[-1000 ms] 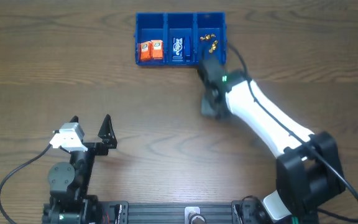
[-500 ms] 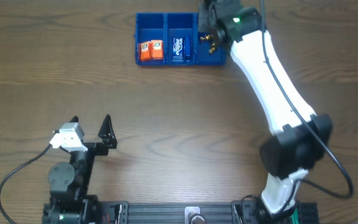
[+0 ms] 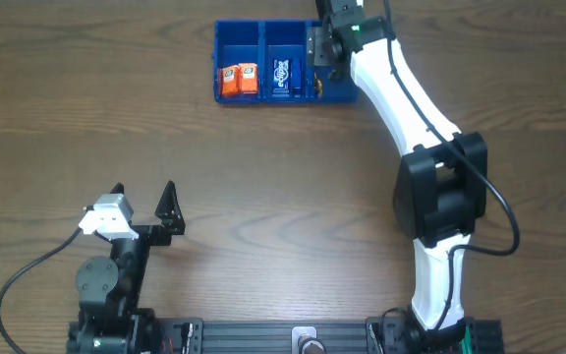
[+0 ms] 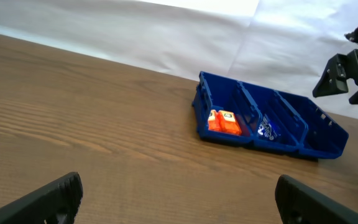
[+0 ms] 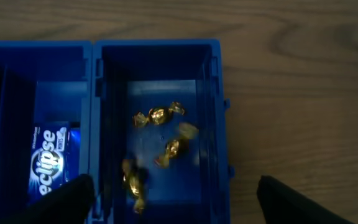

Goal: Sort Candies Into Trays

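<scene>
Sorting looks finished: orange candies, blue pack and gold candies lie in separate tray compartments, while the right gripper, jaws apart, hovers empty above

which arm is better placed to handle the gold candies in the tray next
Right. The right gripper hangs open directly over the gold candies in the end compartment of the blue tray. The left gripper sits open near its base, far across the table from the tray.

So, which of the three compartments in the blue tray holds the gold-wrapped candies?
The end compartment below the right gripper. The middle one holds a blue pack, and the far end holds two orange packs.
</scene>
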Robot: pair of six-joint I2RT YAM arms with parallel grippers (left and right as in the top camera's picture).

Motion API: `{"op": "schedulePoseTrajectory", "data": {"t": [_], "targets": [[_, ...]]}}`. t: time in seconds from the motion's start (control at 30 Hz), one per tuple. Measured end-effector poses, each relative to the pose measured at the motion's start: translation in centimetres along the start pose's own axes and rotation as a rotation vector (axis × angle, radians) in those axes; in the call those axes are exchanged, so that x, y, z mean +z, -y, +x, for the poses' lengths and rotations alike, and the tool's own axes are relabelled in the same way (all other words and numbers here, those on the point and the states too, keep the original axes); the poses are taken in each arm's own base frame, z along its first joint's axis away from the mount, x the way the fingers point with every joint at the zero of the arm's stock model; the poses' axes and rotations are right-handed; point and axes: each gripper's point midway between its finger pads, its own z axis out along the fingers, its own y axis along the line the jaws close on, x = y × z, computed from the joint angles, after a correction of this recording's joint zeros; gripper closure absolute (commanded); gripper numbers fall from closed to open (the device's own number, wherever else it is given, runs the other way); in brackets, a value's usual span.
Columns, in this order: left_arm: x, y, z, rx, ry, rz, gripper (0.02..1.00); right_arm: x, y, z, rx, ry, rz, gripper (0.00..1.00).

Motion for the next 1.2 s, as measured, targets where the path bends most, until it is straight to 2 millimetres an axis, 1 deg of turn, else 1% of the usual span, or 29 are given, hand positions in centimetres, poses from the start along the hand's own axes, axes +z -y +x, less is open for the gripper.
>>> {"op": "schedulePoseTrajectory", "data": {"t": [0.07, 0.17, 0.2, 0.23, 0.27, 0.33, 0.43, 0.5, 0.57, 0.6, 0.63, 0.67, 0.7, 0.73, 0.8, 0.83, 0.93, 0.97, 1.1, 1.2], "targets": [[0.0, 0.0, 0.0, 0.0, 0.0, 0.0, 0.02, -0.1, 0.0, 0.0, 0.005, -0.005, -0.008, 0.001], [0.0, 0.0, 0.0, 0.0, 0.0, 0.0, 0.02, -0.5, 0.6, 1.0, -0.003, -0.052, -0.014, 0.001], [0.0, 0.0, 0.0, 0.0, 0.0, 0.0, 0.02, -1.1, 0.9, 0.9, -0.003, -0.055, -0.017, 0.001], [0.0, 0.0, 0.0, 0.0, 0.0, 0.0, 0.02, -2.6, 1.7, 0.5, -0.001, -0.049, -0.021, 0.001], [0.0, 0.0, 0.0, 0.0, 0.0, 0.0, 0.02, -3.3, 2.1, 0.1, 0.002, -0.04, -0.023, 0.003], [0.0, 0.0, 0.0, 0.0, 0.0, 0.0, 0.02, -6.2, 3.5, -1.4, 0.011, 0.009, -0.025, 0.003], [0.0, 0.0, 0.0, 0.0, 0.0, 0.0, 0.02, -12.8, 6.5, -4.2, 0.038, 0.135, -0.023, 0.003], [0.0, 0.0, 0.0, 0.0, 0.0, 0.0, 0.02, -17.9, 8.6, -5.6, 0.054, 0.245, -0.019, 0.003], [0.0, 0.0, 0.0, 0.0, 0.0, 0.0, 0.02, -22.8, 10.6, -6.2, 0.069, 0.363, -0.011, 0.003], [0.0, 0.0, 0.0, 0.0, 0.0, 0.0, 0.02, -24.8, 11.4, -6.1, 0.073, 0.415, -0.008, 0.003], [0.0, 0.0, 0.0, 0.0, 0.0, 0.0, 0.02, -26.1, 11.9, -5.7, 0.077, 0.454, -0.006, 0.003], [0.0, 0.0, 0.0, 0.0, 0.0, -0.001, 0.02, -27.3, 12.6, -4.9, 0.08, 0.481, 0.001, 0.003], [0.0, 0.0, 0.0, 0.0, 0.0, 0.0, 0.02, -28.0, 13.0, -4.1, 0.077, 0.503, 0.004, 0.003], [0.0, 0.0, 0.0, 0.0, 0.0, -0.001, 0.02, -28.7, 13.6, -2.7, 0.076, 0.517, 0.012, 0.003], [0.0, 0.0, 0.0, 0.0, 0.0, 0.0, 0.02, -29.4, 14.5, -0.3, 0.07, 0.543, 0.028, 0.003], [0.0, 0.0, 0.0, 0.0, 0.0, 0.0, 0.023, -29.4, 15.0, 1.1, 0.069, 0.553, 0.041, 0.003], [0.0, 0.0, 0.0, 0.002, 0.0, 0.0, 0.02, -28.9, 16.4, 5.1, 0.075, 0.584, 0.081, 0.003], [0.0, 0.0, 0.0, 0.002, 0.0, 0.0, 0.02, -28.6, 16.7, 6.1, 0.08, 0.597, 0.087, 0.003], [0.0, 0.0, 0.0, 0.002, 0.0, 0.0, 0.02, -26.8, 18.7, 11.4, 0.118, 0.618, 0.141, 0.003], [0.0, 0.0, 0.0, 0.003, 0.0, 0.0, 0.02, -26.2, 20.0, 14.2, 0.154, 0.68, 0.175, 0.003]]}}
